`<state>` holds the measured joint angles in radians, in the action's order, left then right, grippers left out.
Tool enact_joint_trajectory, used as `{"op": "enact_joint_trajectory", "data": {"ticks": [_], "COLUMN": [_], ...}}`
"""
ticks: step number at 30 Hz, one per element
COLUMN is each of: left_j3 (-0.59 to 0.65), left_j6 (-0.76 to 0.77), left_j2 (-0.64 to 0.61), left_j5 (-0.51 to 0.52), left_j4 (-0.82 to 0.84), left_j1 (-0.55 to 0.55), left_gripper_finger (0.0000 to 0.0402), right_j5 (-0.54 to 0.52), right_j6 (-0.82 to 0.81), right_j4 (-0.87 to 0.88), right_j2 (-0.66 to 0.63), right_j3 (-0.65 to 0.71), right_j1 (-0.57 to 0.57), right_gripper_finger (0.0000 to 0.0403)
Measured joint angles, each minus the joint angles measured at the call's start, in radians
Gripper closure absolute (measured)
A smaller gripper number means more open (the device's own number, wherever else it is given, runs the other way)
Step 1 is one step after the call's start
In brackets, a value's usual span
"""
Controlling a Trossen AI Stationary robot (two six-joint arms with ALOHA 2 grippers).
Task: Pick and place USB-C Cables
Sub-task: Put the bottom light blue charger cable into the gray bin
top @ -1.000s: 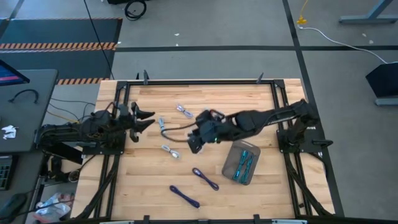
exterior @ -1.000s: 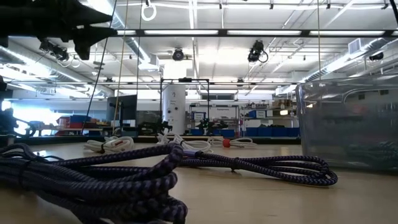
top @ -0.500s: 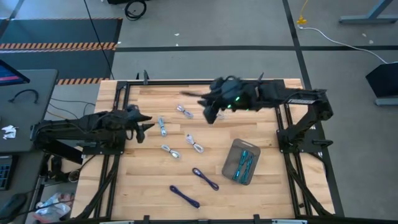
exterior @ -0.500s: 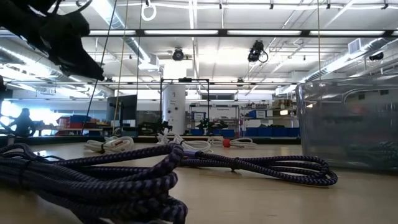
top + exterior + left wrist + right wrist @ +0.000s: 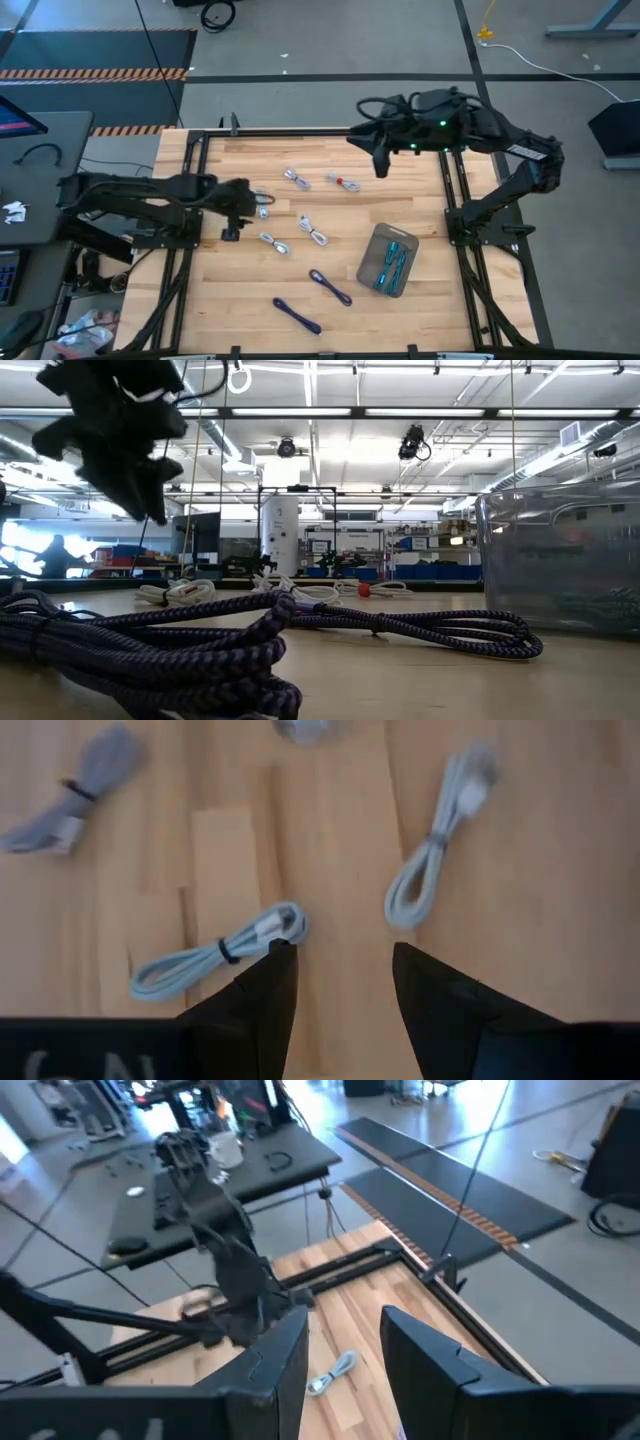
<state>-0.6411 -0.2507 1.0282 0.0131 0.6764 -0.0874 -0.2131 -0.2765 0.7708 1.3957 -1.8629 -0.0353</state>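
Observation:
Several white USB-C cables lie flat on the wooden table: one [image 5: 262, 205] right beside my left gripper [image 5: 250, 203], others [image 5: 294, 179] [image 5: 272, 242] [image 5: 314, 231], and one with a red tie [image 5: 341, 181]. Two dark blue-purple cables [image 5: 330, 287] [image 5: 297, 316] lie nearer the front. Teal cables [image 5: 392, 265] rest in the grey tray [image 5: 372, 268]. My left gripper [image 5: 340, 955] is open and tipped downward above the table, one cable's end [image 5: 283, 925] just off a fingertip. My right gripper [image 5: 380, 160] [image 5: 340, 1340] is open, raised high over the far right, holding nothing.
Black frame rails [image 5: 320, 131] border the table. The tray wall [image 5: 560, 560] stands at the right in the low view, with the purple cables [image 5: 150, 650] close in front. Bare wood [image 5: 230, 290] lies at the near left. A desk with a monitor [image 5: 20, 170] stands beyond the left edge.
My right gripper has risen from the middle of the table and swung toward the far right corner. My left gripper has dropped toward the table and tipped from nearly level to pointing steeply down over the white cables. No cable has visibly moved.

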Motion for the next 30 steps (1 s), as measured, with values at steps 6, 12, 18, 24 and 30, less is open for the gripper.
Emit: {"op": "enact_joint_trajectory", "data": {"ticks": [6,12,18,24,30], "left_j3": [0.000,0.000,0.000,0.000,0.000], "left_j6": [-0.143,-0.144,-0.122,-0.135,-0.197], "left_j2": [0.167,0.237,0.251,0.251,0.283], "left_j5": [0.094,0.152,0.154,0.141,0.114], "left_j4": [-0.013,-0.131,-0.198,-0.171,-0.179], "left_j1": [0.000,0.000,0.000,0.000,0.000], "left_gripper_finger": [0.0230,0.0230,0.0230,0.0230,0.0230], "right_j5": [0.042,0.058,0.058,0.058,0.058], "right_j6": [0.019,0.020,0.025,0.026,0.026], "right_j4": [0.002,0.023,0.038,0.038,0.038], "right_j2": [-0.022,-0.023,-0.023,-0.023,-0.023], "right_j3": [0.000,0.000,0.000,0.000,0.000], "right_j1": [0.001,0.001,0.001,0.001,0.001], "right_gripper_finger": [0.0270,0.0270,0.0270,0.0270,0.0270]}}
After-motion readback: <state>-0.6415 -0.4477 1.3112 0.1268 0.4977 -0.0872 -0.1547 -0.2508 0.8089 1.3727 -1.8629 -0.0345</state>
